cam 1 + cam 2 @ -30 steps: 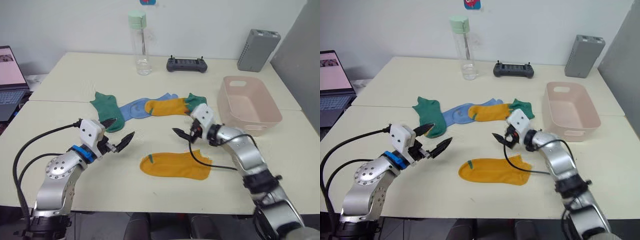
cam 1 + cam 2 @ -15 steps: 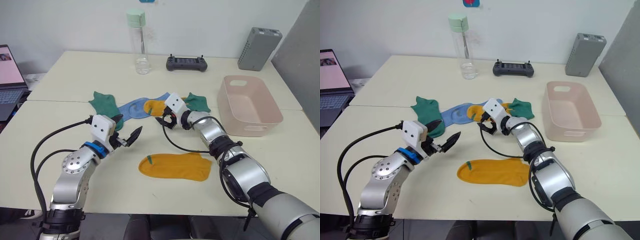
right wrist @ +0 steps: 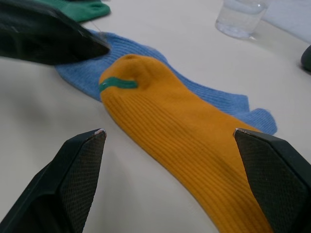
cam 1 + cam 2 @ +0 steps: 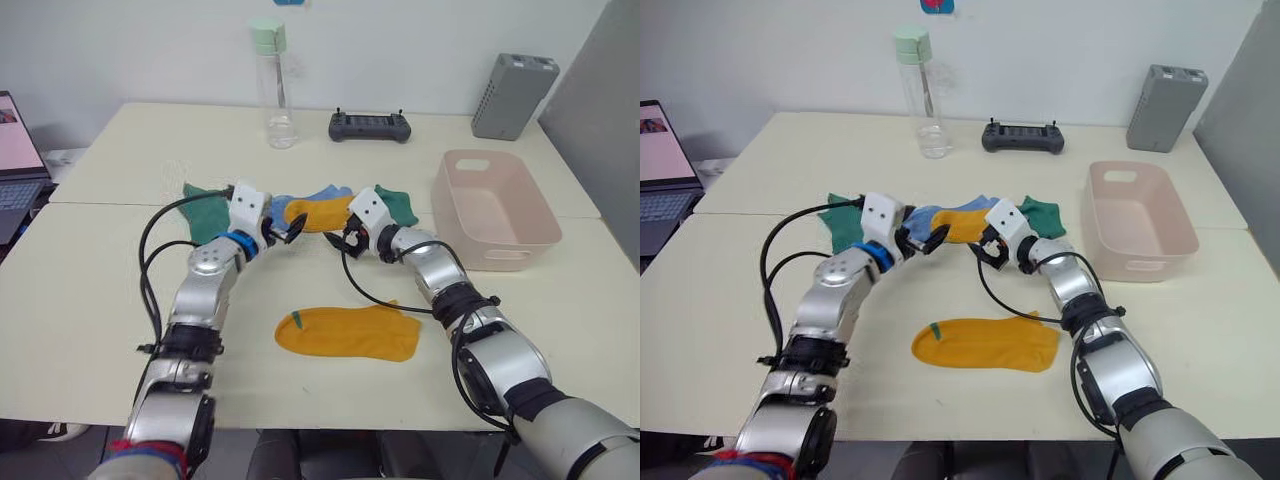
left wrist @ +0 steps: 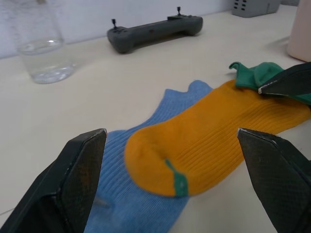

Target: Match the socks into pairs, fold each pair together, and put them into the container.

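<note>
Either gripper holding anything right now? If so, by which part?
Nothing held. Left gripper and right gripper are both open, flanking the mustard-yellow fabric sock lying over the light blue sock.

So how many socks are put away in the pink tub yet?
None. The pink tub holds no socks and no pair is folded. Both open grippers, left and right, flank the far yellow sock lying on a blue sock. The near yellow sock and green socks wait.

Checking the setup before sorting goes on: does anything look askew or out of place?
Nothing is spilled or damaged. The far socks are just jumbled: a yellow sock lies on a blue sock, overlapping a green sock. The second yellow sock lies apart, nearer. The container holds none.
</note>
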`<control>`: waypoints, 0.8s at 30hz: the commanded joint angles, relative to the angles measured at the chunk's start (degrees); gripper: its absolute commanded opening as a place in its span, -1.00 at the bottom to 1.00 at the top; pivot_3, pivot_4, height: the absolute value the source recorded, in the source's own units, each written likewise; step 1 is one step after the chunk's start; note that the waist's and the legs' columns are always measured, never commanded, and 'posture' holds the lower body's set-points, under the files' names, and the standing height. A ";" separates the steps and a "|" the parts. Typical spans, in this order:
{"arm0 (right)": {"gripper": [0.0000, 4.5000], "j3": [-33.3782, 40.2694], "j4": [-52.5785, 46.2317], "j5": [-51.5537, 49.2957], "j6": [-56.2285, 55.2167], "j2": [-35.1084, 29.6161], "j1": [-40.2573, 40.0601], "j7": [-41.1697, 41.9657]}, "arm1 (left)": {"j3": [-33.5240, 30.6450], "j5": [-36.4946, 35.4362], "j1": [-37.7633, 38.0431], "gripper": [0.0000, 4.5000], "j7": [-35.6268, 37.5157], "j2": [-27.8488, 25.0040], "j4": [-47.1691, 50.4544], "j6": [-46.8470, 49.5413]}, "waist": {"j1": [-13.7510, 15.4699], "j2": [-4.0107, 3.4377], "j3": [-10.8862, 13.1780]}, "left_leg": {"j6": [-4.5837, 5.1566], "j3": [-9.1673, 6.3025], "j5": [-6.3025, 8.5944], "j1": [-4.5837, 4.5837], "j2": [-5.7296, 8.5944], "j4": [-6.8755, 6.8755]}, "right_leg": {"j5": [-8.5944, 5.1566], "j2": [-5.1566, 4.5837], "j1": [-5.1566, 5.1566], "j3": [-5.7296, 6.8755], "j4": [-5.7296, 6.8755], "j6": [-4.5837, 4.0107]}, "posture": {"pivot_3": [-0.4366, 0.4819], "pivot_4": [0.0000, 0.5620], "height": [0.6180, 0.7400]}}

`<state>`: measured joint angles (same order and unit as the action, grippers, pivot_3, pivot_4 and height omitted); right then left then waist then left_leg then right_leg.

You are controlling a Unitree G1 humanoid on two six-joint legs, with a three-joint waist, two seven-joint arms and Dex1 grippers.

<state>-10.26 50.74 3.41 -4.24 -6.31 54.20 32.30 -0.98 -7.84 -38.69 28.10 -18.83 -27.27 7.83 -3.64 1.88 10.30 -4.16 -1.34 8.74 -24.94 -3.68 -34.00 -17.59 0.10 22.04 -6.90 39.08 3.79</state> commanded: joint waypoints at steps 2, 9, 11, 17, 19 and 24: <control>1.00 0.51 -6.22 -0.25 1.41 -0.17 -1.58 -0.13 | 0.75 3.18 -5.54 0.98 -2.34 1.29 -11.59 -3.65 | -0.10 0.00 0.00 | 0.01 -0.02 0.00 0.00 -0.02 0.06 | 0.00 0.03 0.05 0.02 0.00 -0.01 | -0.05 -0.47 1.00; 1.00 -0.18 -15.22 0.13 5.38 -0.87 -5.39 0.07 | 0.90 4.71 -8.93 0.91 -1.91 2.75 -20.05 -6.27 | 0.07 0.00 0.00 | 0.00 -0.03 0.00 -0.06 0.01 0.04 | -0.01 0.01 0.06 0.05 0.00 0.00 | -0.05 -0.47 1.00; 1.00 -0.15 -17.28 0.12 6.52 -1.15 -6.29 0.00 | 0.59 4.58 -9.22 0.72 -1.63 3.00 -20.74 -7.74 | 0.16 0.00 0.00 | 0.00 -0.05 0.00 -0.06 0.00 0.04 | -0.01 0.01 0.06 0.06 0.02 0.00 | -0.05 -0.47 1.00; 1.00 0.05 -20.88 -0.35 9.32 -2.13 -8.10 0.46 | 0.53 4.84 -9.62 -0.13 -1.38 3.37 -21.68 -9.39 | 0.37 0.00 0.00 | -0.01 -0.05 0.00 -0.06 0.01 0.03 | -0.01 0.01 0.04 0.06 0.01 0.00 | -0.05 -0.47 1.00; 1.00 0.08 -21.36 -0.32 9.62 -2.41 -8.24 0.48 | 0.46 4.92 -9.70 -0.41 -1.34 3.46 -21.82 -9.65 | 0.37 0.00 0.00 | -0.01 -0.05 -0.01 -0.06 0.01 0.03 | -0.01 0.01 0.04 0.06 0.01 0.00 | -0.05 -0.47 1.00; 1.00 0.41 -21.82 -0.67 9.76 -2.58 -8.27 0.05 | -0.46 3.80 -10.20 -0.99 -1.15 4.45 -20.74 -11.63 | 0.34 0.00 0.00 | 0.00 -0.05 0.00 -0.06 0.01 0.03 | -0.01 0.02 0.04 0.06 0.01 0.00 | -0.05 -0.47 1.00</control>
<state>-10.47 31.56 3.38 5.78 -8.85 45.45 32.44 -0.53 -3.11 -47.03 26.89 -15.11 -49.86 -1.80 -3.31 1.88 10.31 -4.16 -1.39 8.74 -25.00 -3.68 -33.97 -17.60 0.12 22.08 -6.84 39.09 3.79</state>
